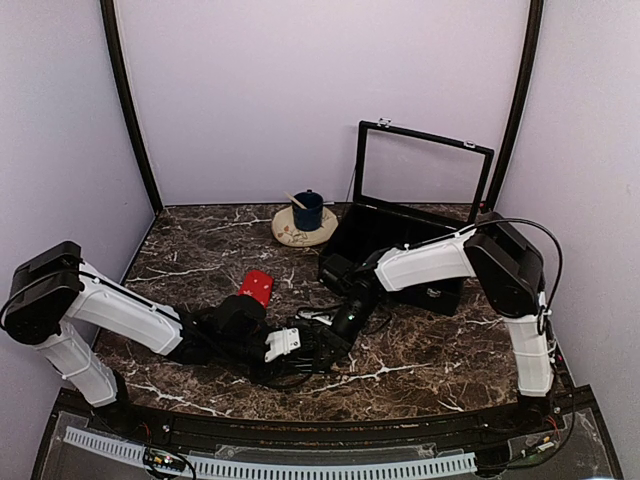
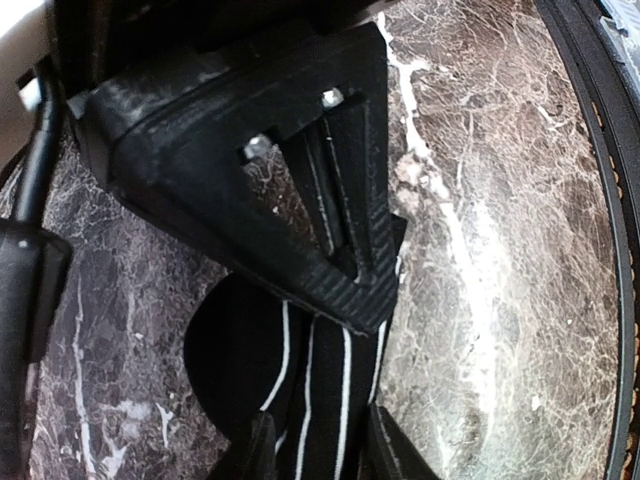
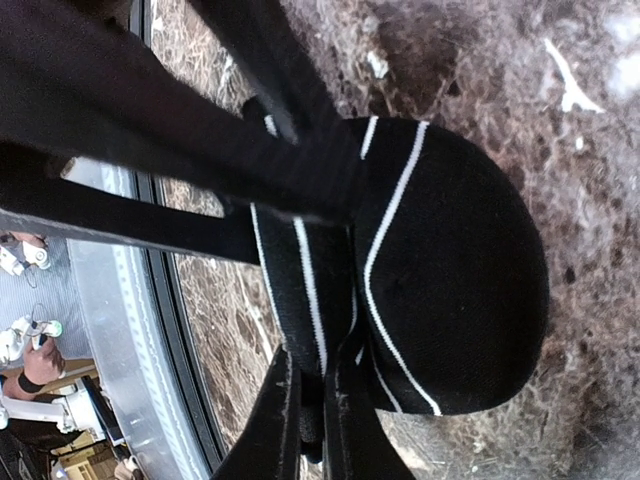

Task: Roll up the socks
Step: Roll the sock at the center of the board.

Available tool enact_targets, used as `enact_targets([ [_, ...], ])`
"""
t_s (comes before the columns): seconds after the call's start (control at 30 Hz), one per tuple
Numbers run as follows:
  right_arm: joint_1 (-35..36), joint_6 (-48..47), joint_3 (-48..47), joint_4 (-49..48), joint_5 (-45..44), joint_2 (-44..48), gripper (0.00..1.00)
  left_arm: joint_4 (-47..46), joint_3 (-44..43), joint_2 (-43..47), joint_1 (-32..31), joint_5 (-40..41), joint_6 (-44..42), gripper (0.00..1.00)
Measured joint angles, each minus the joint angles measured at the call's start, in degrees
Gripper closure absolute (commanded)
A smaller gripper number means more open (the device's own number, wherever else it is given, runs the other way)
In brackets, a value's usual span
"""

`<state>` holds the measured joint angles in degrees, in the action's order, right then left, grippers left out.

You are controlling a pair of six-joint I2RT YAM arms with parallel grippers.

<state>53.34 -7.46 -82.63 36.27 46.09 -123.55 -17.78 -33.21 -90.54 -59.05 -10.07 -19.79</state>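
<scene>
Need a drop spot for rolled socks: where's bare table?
Bare marble: far left, between left wall and mug; near right, before the black case. Crowded centre: left tool, right tool, black sock, red sock.

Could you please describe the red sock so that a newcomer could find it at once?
On the dark marble table, look left of the open black case, in front of the blue mug. The red sock lies there, the only bright red thing; the black sock is striped.

Top external camera: high above the black sock (image 3: 450,270), distant. Both wrist cameras: close, facing down, sharing that sock.
</scene>
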Motion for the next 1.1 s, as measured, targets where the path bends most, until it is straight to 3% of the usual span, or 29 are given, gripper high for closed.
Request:
enact_targets([
  [0.2,-0.33,-0.31,-1.27,0.94,0.66,-0.98,1.0,1.81,-1.11,-1.14,-0.02,-0.44,-0.39,0.88],
  [0.4,-0.44,-0.42,-1.33,1.4,0.72,-1.18,0.98,3.56,-2.47,-1.97,0.0,-1.07,-0.5,0.96],
  [0.67,-0.74,0.11,-0.79,0.81,1.16,-1.16,0.77,4.37,-2.78,-2.1,0.0,-2.43,0.35,1.0],
  [1.1,-2.78,3.17,5.64,-6.51,4.31,1.38,0.7,5.01,-3.21,-2.56,0.96,-5.79,4.13,1.0],
])
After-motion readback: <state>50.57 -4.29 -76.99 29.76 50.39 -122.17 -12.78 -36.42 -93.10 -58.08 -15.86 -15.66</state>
